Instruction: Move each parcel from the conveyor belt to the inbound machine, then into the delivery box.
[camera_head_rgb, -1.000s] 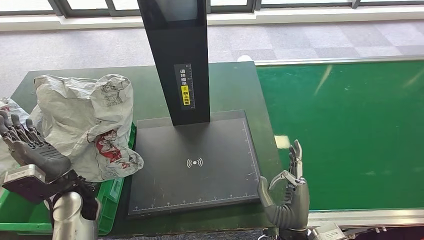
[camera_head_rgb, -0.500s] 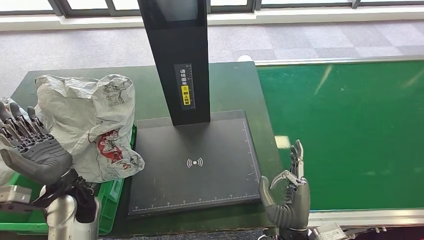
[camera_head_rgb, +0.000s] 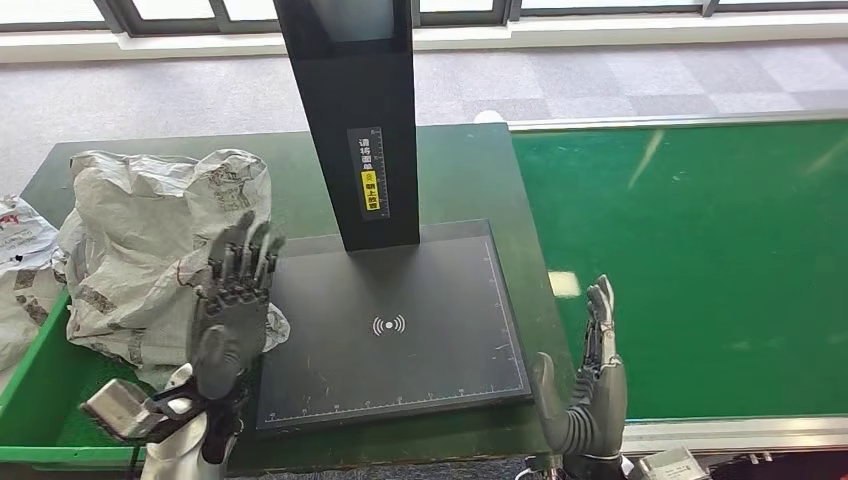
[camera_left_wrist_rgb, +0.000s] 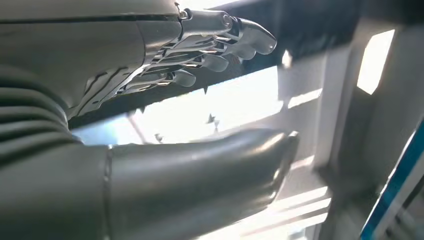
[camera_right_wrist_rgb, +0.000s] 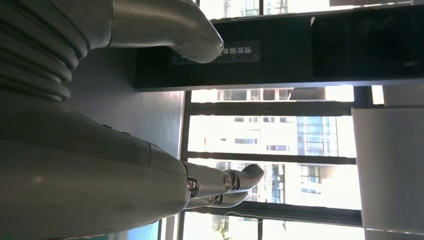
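Left hand (camera_head_rgb: 232, 300) empty, fingers spread, raised beside grey parcel (camera_head_rgb: 150, 240) in green delivery box (camera_head_rgb: 40, 400); right hand (camera_head_rgb: 590, 395) empty, fingers extended

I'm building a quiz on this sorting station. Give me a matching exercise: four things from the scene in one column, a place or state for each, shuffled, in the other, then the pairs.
Things
1. grey parcel
2. conveyor belt
3. left hand
4. black scan plate

Places or states
A. green and bare, on the robot's right
B. raised and holding nothing, fingers apart, in front of the crumpled bag
C. lying over the green box, beside the machine
D. flat under the black column, marked with a wireless symbol

Pairs: 1-C, 2-A, 3-B, 4-D
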